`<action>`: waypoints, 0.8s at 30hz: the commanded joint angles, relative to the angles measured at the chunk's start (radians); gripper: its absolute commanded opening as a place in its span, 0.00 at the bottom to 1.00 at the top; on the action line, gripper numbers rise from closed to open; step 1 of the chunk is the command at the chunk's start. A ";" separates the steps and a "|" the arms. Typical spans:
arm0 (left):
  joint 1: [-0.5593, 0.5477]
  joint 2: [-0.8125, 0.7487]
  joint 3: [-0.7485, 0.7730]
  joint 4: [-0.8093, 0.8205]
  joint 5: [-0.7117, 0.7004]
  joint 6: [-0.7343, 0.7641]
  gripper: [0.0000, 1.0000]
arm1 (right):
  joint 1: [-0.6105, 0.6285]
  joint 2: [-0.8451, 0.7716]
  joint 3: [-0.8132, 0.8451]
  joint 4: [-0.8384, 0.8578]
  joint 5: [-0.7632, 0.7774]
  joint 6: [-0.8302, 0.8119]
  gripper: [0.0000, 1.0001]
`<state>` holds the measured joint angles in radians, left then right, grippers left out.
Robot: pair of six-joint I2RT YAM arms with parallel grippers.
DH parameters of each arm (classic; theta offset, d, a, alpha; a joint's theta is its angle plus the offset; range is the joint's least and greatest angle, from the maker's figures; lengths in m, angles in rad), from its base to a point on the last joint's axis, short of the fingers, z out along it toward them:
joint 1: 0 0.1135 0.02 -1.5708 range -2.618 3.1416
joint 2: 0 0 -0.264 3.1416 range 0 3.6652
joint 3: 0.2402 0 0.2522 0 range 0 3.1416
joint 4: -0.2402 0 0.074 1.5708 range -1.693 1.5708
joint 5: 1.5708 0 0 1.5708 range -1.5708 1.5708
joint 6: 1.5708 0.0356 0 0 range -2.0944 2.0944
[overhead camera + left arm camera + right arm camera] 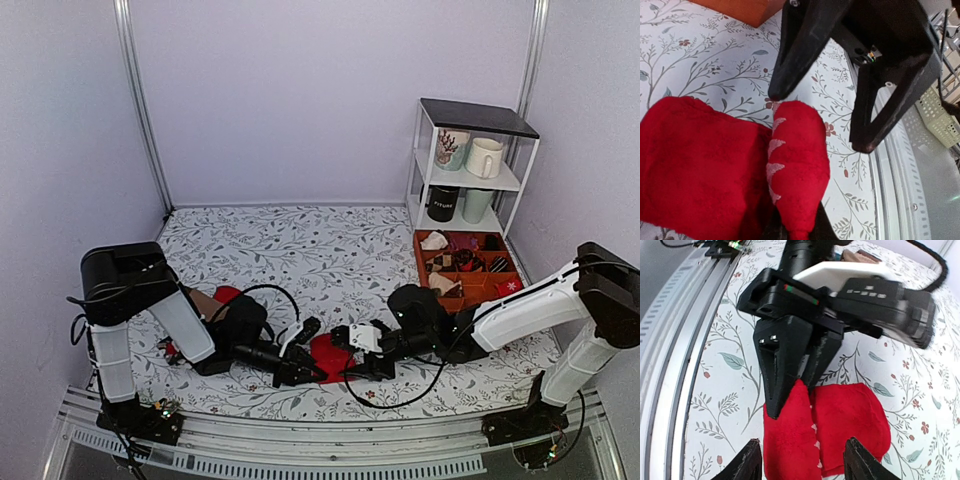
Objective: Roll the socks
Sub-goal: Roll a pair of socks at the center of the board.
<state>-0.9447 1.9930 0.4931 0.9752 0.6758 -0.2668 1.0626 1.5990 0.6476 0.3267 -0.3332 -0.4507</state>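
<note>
Lying on the leaf-printed counter (330, 250) near its front edge, between the two arms, the red socks (335, 358) form a flat folded bundle. The left fingers (784, 385) pinch a raised fold of them; the right fingers (751, 462) stand apart just beside, holding nothing.

You have a white shelf rack (470, 118) holding four mugs (485, 157) at the bench's (300, 245) far right corner; just in front sits an orange tray (417, 255), small items in its compartments.
</note>
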 commanded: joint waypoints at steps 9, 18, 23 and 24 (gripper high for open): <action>0.002 0.139 -0.076 -0.392 0.008 -0.064 0.00 | 0.109 0.107 0.025 -0.007 0.121 -0.006 0.53; 0.006 0.147 -0.067 -0.398 0.018 -0.055 0.00 | 0.110 0.182 0.051 -0.046 0.162 0.052 0.31; 0.006 0.102 -0.061 -0.418 -0.040 -0.050 0.09 | 0.109 0.208 0.069 -0.091 0.130 0.114 0.19; 0.004 0.077 -0.064 -0.418 -0.056 -0.041 0.13 | 0.110 0.215 0.071 -0.106 0.119 0.124 0.18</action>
<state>-0.9333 2.0010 0.4976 0.9745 0.7017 -0.2619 1.1591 1.7374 0.6994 0.3218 -0.1829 -0.3954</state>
